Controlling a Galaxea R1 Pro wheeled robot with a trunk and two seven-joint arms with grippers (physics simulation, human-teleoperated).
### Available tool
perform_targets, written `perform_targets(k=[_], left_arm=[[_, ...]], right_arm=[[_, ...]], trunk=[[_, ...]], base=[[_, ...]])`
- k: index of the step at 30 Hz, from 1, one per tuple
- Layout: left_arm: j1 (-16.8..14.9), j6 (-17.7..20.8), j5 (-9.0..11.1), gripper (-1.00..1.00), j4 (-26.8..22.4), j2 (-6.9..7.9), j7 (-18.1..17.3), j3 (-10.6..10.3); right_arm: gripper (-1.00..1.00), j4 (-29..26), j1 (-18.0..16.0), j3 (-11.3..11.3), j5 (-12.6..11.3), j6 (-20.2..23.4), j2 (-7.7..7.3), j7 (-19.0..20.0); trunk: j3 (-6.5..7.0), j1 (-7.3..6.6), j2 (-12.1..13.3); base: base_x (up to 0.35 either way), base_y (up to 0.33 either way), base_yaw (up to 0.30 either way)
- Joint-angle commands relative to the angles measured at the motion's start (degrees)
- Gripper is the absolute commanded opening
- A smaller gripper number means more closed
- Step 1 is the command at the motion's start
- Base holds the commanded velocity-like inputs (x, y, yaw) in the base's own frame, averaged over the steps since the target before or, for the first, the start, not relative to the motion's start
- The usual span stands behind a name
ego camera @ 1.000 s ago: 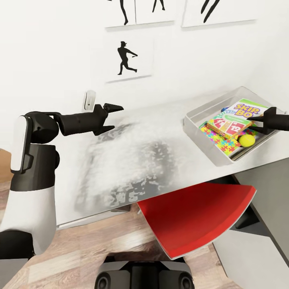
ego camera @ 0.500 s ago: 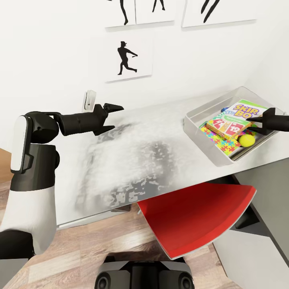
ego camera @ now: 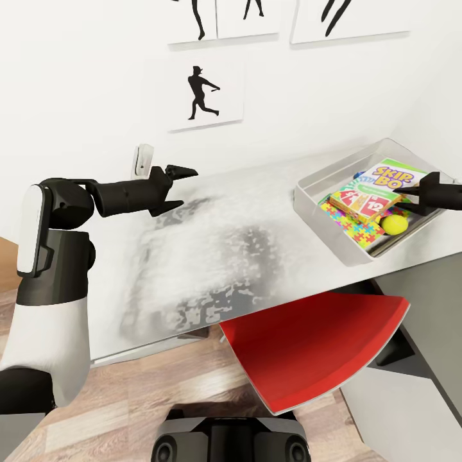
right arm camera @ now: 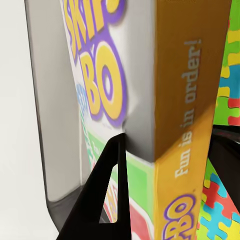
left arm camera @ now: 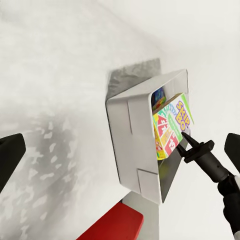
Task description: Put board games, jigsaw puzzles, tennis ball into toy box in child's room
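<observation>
The toy box (ego camera: 327, 184) sat at the table's (ego camera: 256, 218) right end, holding the Skip-Bo box (ego camera: 393, 176), a jigsaw puzzle (ego camera: 350, 226) and the tennis ball (ego camera: 394, 223). The right gripper (ego camera: 409, 192), fingers slightly parted, reached around the Skip-Bo box, apparently releasing. The left gripper (ego camera: 183, 188) hovered spread wide, empty.

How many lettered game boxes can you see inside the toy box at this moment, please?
1 is clear: the Skip-Bo box, lying partly across the jigsaw puzzle. Another may be hidden beneath it.
</observation>
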Motion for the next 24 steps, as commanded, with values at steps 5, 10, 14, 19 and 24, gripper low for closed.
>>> perform_targets(k=[5, 10, 14, 19, 24], left_arm=[[-0.1, 0.0, 0.5, 1.0, 0.0, 0.03, 0.5, 0.0], [-0.1, 0.0, 0.5, 1.0, 0.0, 0.01, 0.5, -0.1], [-0.1, 0.0, 0.5, 1.0, 0.0, 0.02, 0.4, -0.4], [-0.2, 0.0, 0.5, 1.0, 0.0, 0.02, 0.5, -0.7], [-0.5, 0.0, 0.5, 1.0, 0.0, 0.03, 0.5, -0.8]], right_arm=[[-1.0, 0.0, -0.1, -0.2, 0.5, 0.2, -0.06, 0.5], [-1.0, 0.0, -0.1, -0.2, 0.5, 0.2, -0.09, 0.5], [-1.0, 0.0, -0.1, -0.2, 0.5, 0.2, -0.13, 0.5], [-1.0, 0.0, -0.1, -0.2, 0.5, 0.2, -0.12, 0.5], [-1.0, 0.0, -0.1, -0.2, 0.5, 0.2, -0.17, 0.5]], trunk=[[-0.08, 0.04, -0.1], [-0.08, 0.04, -0.1], [-0.08, 0.04, -0.1], [-0.08, 0.04, -0.1], [-0.08, 0.04, -0.1]], base=[[0.082, 0.0, 0.0], [0.183, 0.0, 0.0], [0.094, 0.0, 0.0], [0.041, 0.0, 0.0], [0.015, 0.0, 0.0]])
